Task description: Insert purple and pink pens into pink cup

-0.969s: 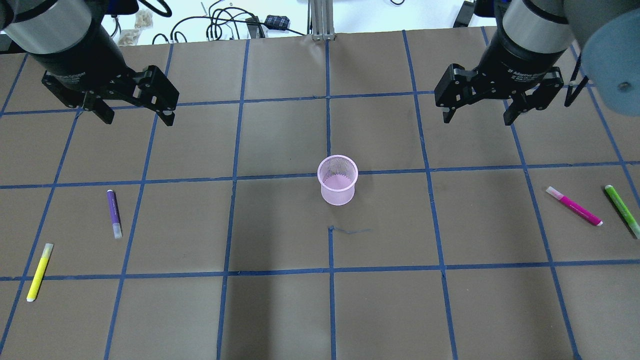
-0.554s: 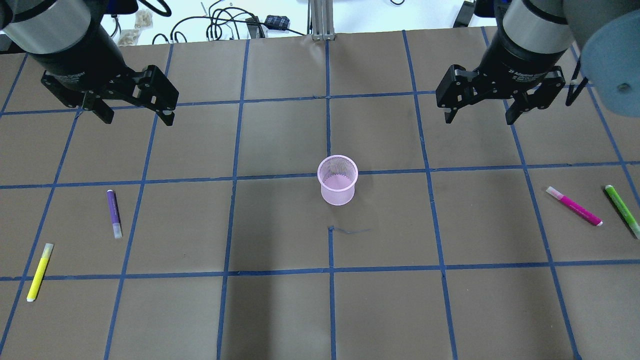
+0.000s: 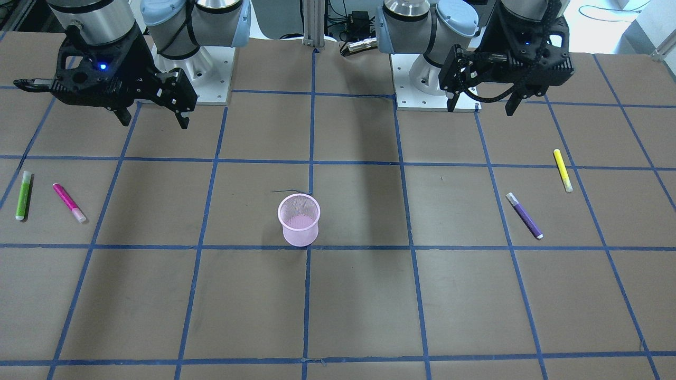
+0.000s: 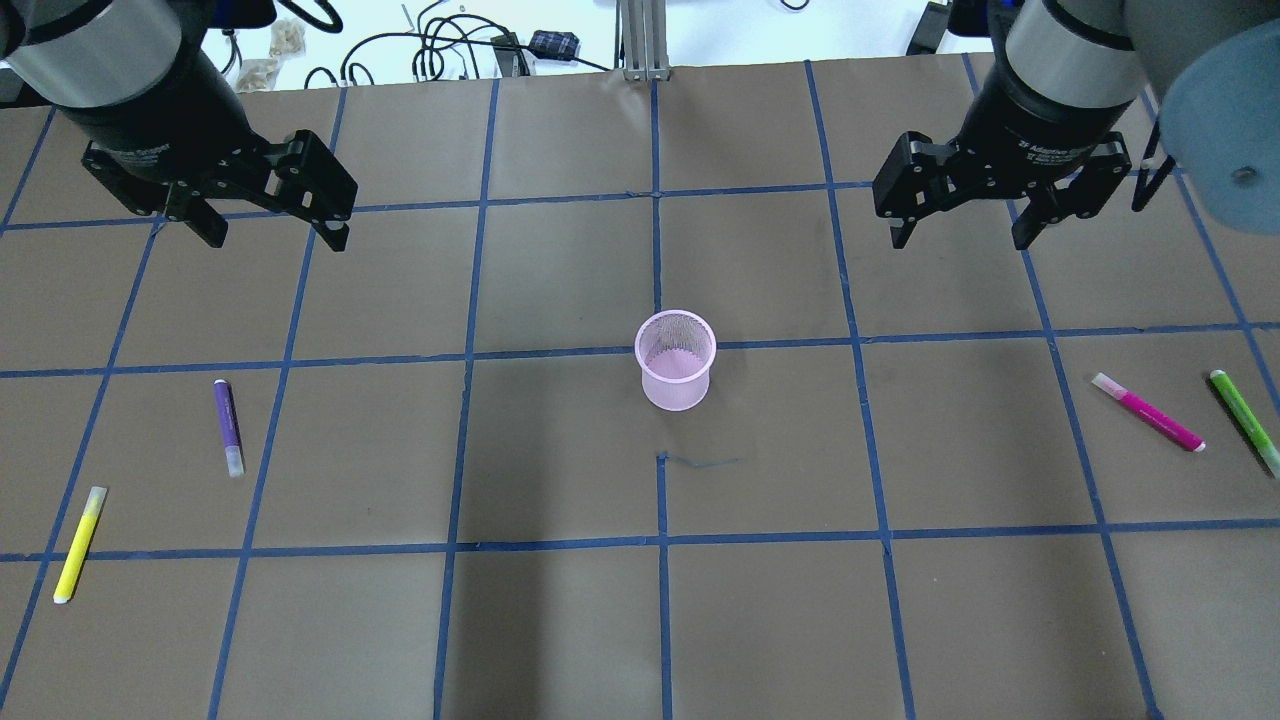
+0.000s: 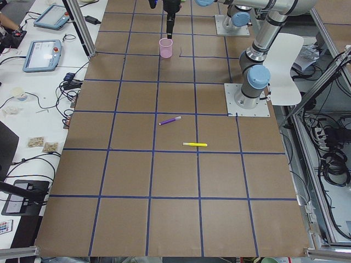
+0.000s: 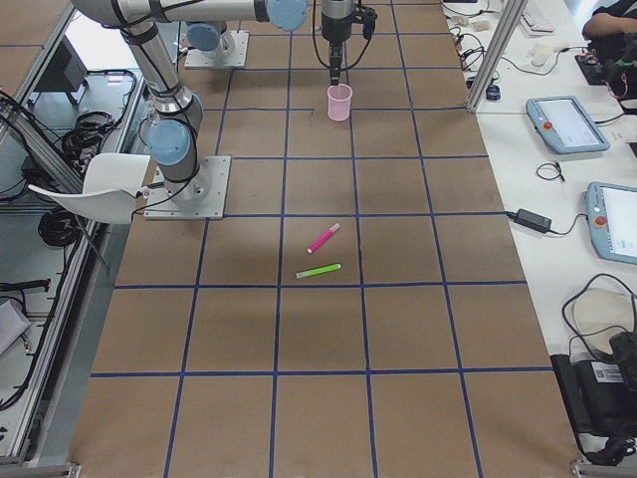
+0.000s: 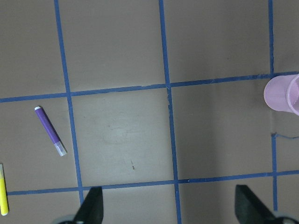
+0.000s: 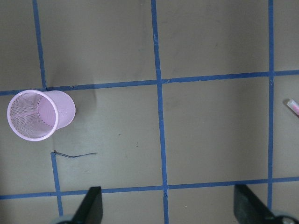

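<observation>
The likeliest slip here is picking the wrong colour. On the robot's right side the pink pen (image 4: 1148, 412) lies near a green pen (image 4: 1244, 408), close enough that wide jaws coming down off-centre could nudge or catch the green one. On the left side the purple pen (image 4: 228, 427) has a yellow pen (image 4: 79, 544) nearer the robot and further left, though with more room between them. All the pens lie flat on the table (image 4: 560, 620) and look round, so a glancing finger would probably roll one out of the grasp. The pink cup (image 4: 676, 360) stands upright and alone at the table's middle. It looks like light mesh, so a pen brought in tilted or striking the rim could tip it. The left gripper (image 4: 277, 238) and the right gripper (image 4: 957, 240) both hang above the far part of the table with fingers spread wide, holding nothing and touching nothing, each well apart from its pen.
</observation>
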Robot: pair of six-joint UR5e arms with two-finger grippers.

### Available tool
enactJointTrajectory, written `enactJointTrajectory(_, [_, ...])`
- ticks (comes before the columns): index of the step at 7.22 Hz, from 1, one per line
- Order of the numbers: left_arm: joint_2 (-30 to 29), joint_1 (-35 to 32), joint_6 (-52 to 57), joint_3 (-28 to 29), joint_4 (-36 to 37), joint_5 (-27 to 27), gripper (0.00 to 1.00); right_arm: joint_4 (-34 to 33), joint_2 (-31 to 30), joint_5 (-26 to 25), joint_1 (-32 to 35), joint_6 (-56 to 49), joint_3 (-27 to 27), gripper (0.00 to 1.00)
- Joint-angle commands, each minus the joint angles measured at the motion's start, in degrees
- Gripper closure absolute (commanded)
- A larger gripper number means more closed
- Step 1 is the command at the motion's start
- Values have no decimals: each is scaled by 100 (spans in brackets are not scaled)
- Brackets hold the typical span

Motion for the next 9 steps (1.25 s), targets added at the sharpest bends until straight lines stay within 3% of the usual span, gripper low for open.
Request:
enactJointTrajectory(1, [9,0,0,0,0,0,0,-84,86,-88,-445,-1497,27,0])
enactJointTrajectory(5, [0,0,-17,0,0,-9,0,-577,86,8,-2949,-6384,562,0])
enactJointTrajectory(9, [52,-35,0,-236,-9,9,0,-1795,86,252,-4191,-9291,2001,0])
